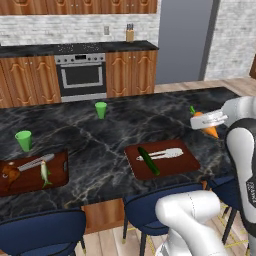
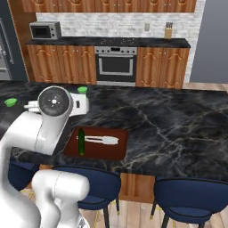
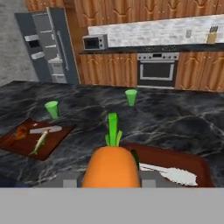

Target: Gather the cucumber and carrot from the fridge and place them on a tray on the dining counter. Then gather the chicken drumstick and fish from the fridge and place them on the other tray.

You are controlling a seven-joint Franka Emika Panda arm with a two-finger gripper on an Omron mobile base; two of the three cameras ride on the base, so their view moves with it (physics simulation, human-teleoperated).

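One orange carrot (image 3: 110,168) with a green top sits between the fingers. Ahead of the fingers lie two dark red-brown rectangular trays: a near tray (image 1: 185,162) and a far tray (image 1: 61,175). One long dark green cucumber (image 1: 148,160) and one pair of pale metal tongs (image 1: 167,153) lie on the near one. The far one carries one small silvery-green fish (image 1: 44,173), one brown chicken drumstick (image 1: 8,172) and one more pair of tongs (image 1: 36,162). Two bright green plastic cups stand beyond the fingers, a left cup (image 1: 23,140) and a middle cup (image 1: 101,110). Three blue stools, counted in the left base view, line the counter's edge, one being the middle stool (image 1: 145,200).

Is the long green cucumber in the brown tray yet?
Yes. The long green cucumber lies flat inside the brown tray, beside silver tongs.
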